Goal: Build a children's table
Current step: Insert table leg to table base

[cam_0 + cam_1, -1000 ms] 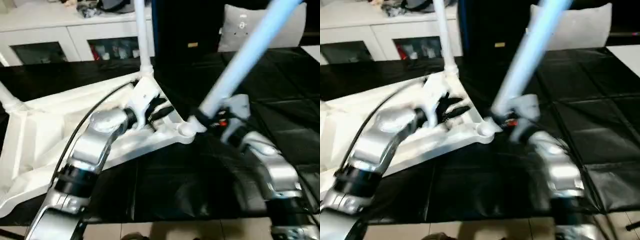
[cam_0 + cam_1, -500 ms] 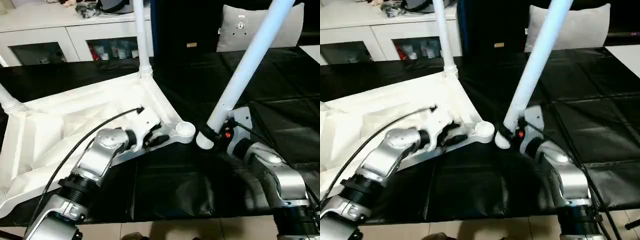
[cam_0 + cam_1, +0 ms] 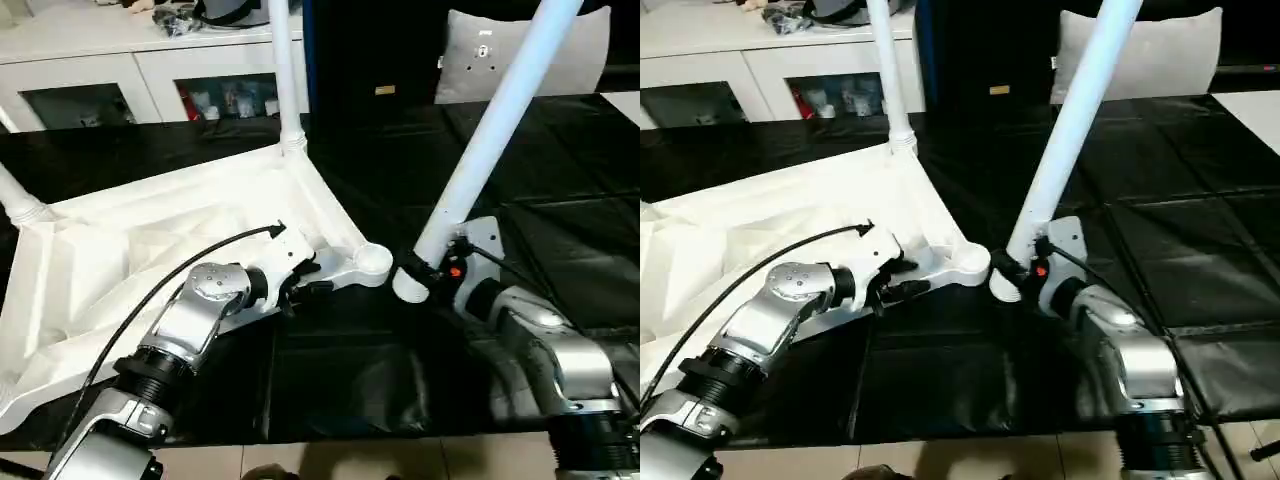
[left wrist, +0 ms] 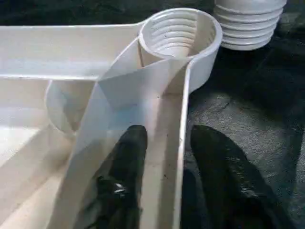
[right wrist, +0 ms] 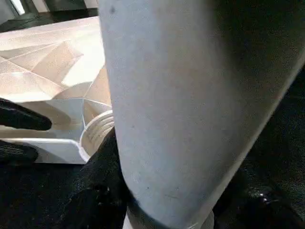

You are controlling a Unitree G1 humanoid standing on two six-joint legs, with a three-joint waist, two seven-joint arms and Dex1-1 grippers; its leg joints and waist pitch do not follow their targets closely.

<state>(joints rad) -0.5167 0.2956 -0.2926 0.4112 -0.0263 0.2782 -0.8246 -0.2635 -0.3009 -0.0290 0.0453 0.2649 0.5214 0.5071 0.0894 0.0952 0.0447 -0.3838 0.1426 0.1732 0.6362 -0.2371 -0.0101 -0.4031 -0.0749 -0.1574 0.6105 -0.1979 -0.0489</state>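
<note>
On the black mat (image 3: pixel 560 200), the right gripper (image 3: pixel 420 268) has drawn the clamped leg (image 3: pixel 490 130) back from the tabletop (image 3: pixel 150 250), its threaded end now just beside the empty corner socket (image 4: pixel 176 33). Left gripper (image 4: pixel 162 157) has slid nearer that corner, fingers straddling the rim. Two fitted legs (image 3: pixel 283 70) stand upright; a grey cushion (image 3: pixel 480 60) lies behind.

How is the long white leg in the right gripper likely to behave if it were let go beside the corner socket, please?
The leg leans steeply, gripped near its threaded end by the right gripper, so it would probably topple. Being a round tube, it would likely roll on the black cover. It looks stiff and probably light.
</note>
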